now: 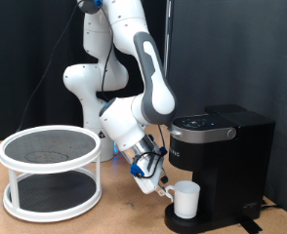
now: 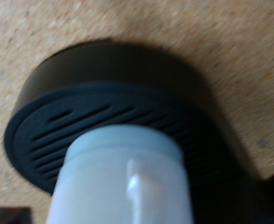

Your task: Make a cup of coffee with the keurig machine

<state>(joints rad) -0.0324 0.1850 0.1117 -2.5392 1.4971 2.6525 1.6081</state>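
Now, gripper beside the cup on the drip tray.

From the exterior view's left: a white two-tier tray table point(image 1: 50, 172) stands on the wooden table point(image 1: 114, 219); next, the gripper point(image 1: 161, 187) hangs low, just beside the cup point(image 1: 187, 199), half open. The cup sits upright on the round drip tray point(image 2: 100, 112) under the keurig machine point(image 1: 226, 156), at the right.

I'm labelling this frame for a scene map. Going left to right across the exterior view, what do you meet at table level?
White two-tier tray table → gripper → cup on the drip tray → keurig machine.
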